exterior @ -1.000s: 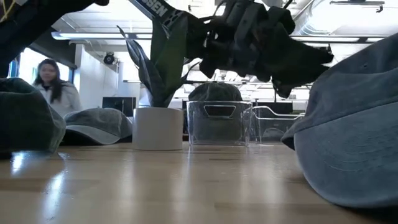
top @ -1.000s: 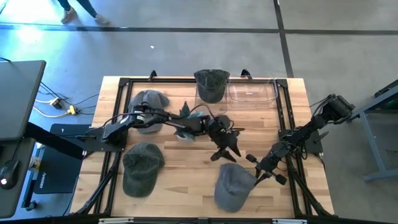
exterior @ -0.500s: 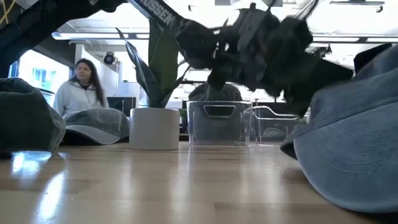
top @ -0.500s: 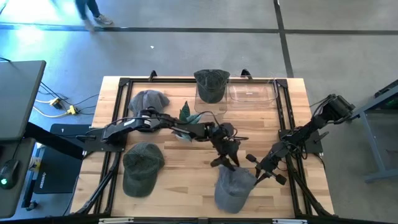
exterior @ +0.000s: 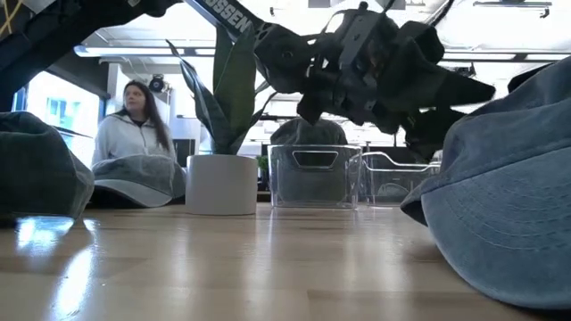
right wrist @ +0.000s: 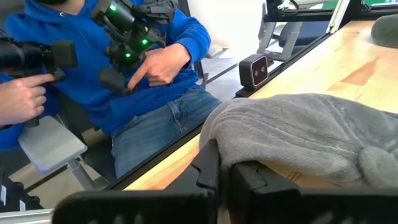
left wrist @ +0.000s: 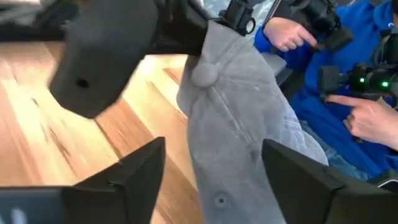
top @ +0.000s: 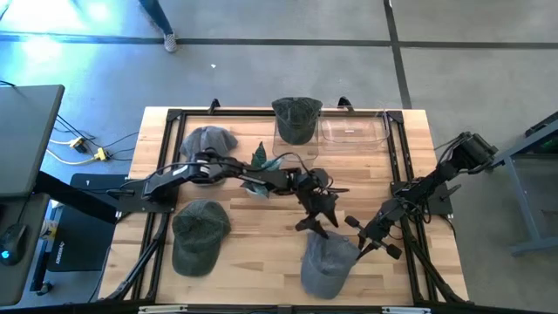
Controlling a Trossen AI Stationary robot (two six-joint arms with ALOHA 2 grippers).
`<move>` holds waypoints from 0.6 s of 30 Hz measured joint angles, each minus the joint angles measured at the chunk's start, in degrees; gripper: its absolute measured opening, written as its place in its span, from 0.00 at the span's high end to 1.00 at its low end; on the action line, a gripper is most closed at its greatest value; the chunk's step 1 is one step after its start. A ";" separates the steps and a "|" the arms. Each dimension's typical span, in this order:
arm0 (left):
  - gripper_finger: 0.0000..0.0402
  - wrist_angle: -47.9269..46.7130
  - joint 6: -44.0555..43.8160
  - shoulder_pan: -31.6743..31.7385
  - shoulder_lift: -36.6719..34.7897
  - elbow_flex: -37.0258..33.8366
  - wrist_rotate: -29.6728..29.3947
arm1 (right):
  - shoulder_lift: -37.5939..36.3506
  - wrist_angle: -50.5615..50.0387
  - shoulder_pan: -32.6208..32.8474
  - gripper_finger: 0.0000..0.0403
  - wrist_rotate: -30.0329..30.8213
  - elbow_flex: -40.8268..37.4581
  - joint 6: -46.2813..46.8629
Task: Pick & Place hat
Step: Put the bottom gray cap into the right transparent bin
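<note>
Your left tool (top: pixel 316 224) now hangs open just above the front grey hat (top: pixel 327 262), after shifting only slightly toward the front edge over the last second. Behind the tabletop, the person (exterior: pixel 134 125) now stands further right, nearer the white plant pot (exterior: pixel 223 184)
</note>
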 joint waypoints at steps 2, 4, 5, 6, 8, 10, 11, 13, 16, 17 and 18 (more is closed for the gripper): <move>0.28 0.16 1.54 -0.18 -0.34 0.03 0.17 | 0.00 -0.21 0.02 0.99 -0.10 0.00 -0.01; 0.26 -0.10 1.85 -0.91 -0.35 0.02 0.98 | 0.00 -0.35 0.02 0.99 -0.18 0.00 -0.01; 0.25 -0.37 1.78 -1.30 -0.31 0.02 1.62 | 0.00 -0.33 0.02 0.99 -0.19 0.00 0.00; 0.25 -0.44 1.60 -1.76 -0.31 0.02 1.89 | 0.00 -0.35 0.02 0.98 -0.18 0.00 0.00; 0.25 -0.71 1.59 -2.46 -0.31 0.02 1.46 | 0.00 -0.41 0.02 0.98 -0.21 0.00 0.00; 0.25 -1.34 1.60 -3.15 -0.31 0.02 0.16 | 0.00 -0.54 0.02 0.99 -0.21 0.00 0.00; 0.25 -1.49 1.60 -3.43 -0.31 0.02 -0.32 | 0.00 -0.54 0.02 0.99 -0.23 0.00 0.00; 0.25 -1.62 1.61 -3.99 -0.31 0.02 -1.57 | 0.00 -0.54 0.02 0.99 -0.23 0.00 0.00; 0.25 -2.98 0.86 -4.34 -0.31 0.02 -2.93 | 0.00 -0.46 0.02 0.98 -0.20 0.00 0.00; 0.25 -3.51 0.50 -4.34 -0.31 0.02 -3.64 | 0.00 -0.27 0.02 0.98 -0.10 0.00 0.00; 0.25 -4.02 0.18 -4.34 -0.31 0.02 -4.31 | 0.00 0.04 0.02 0.98 0.39 0.00 0.00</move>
